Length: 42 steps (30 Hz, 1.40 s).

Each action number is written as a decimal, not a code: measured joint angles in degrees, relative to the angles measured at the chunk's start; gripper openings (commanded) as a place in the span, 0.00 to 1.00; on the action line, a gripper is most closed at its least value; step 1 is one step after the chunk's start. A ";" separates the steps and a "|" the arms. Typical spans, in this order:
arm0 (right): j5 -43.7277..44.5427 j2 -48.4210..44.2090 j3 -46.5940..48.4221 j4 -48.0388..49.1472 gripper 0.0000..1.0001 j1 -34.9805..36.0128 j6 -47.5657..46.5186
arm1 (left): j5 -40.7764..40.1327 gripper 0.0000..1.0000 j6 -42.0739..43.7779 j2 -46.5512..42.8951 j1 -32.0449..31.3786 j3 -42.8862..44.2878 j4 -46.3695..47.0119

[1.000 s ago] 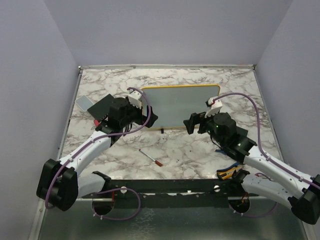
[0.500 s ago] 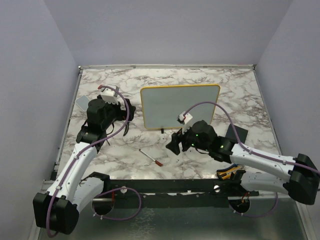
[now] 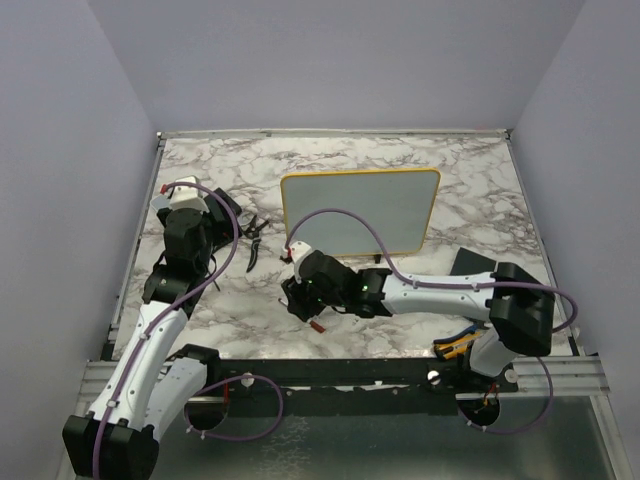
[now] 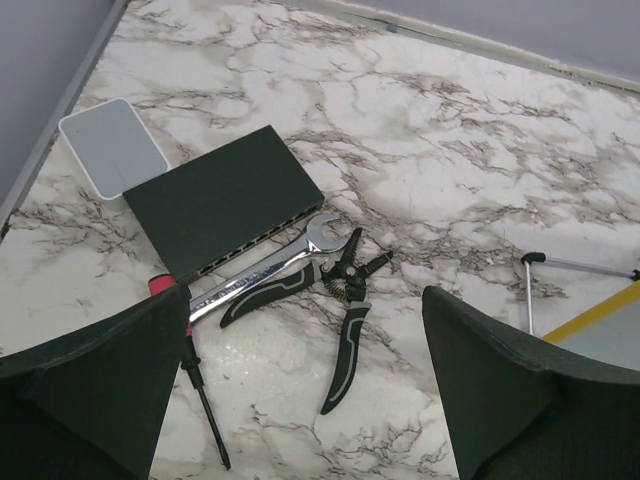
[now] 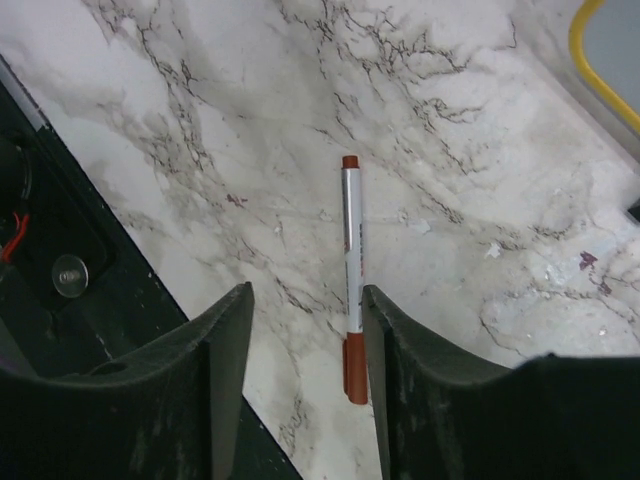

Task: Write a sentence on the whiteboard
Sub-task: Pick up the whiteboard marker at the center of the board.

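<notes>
the whiteboard stands on its long edge toward the back of the table, long axis running left to right, grey face turned toward the arms. in front of it a marker lies flat. the right gripper hovers above it, jaws half open, touching nothing. the left gripper, spread wide and empty, hangs over pliers and a wrench.

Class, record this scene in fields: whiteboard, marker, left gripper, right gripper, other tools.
Whiteboard: propped up, no writing visible
Marker: lying on the table
Left gripper: wide open, empty, above the tools
Right gripper: open, fingers above the marker, not yet gripping
Other tools: pliers, wrench, screwdriver, dark slab
</notes>
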 measured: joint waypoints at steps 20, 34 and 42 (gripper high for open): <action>6.84 21.31 19.37 -15.39 0.36 2.27 -0.66 | -6.38 0.99 0.02 -4.52 0.00 -0.02 -1.01; 10.08 23.50 20.70 -16.79 0.00 2.73 -0.09 | -6.34 0.99 0.04 -5.33 0.00 -0.11 -1.03; 19.39 6.29 11.37 -14.29 0.00 2.71 1.44 | -0.76 0.99 0.13 -8.55 0.00 0.59 -0.85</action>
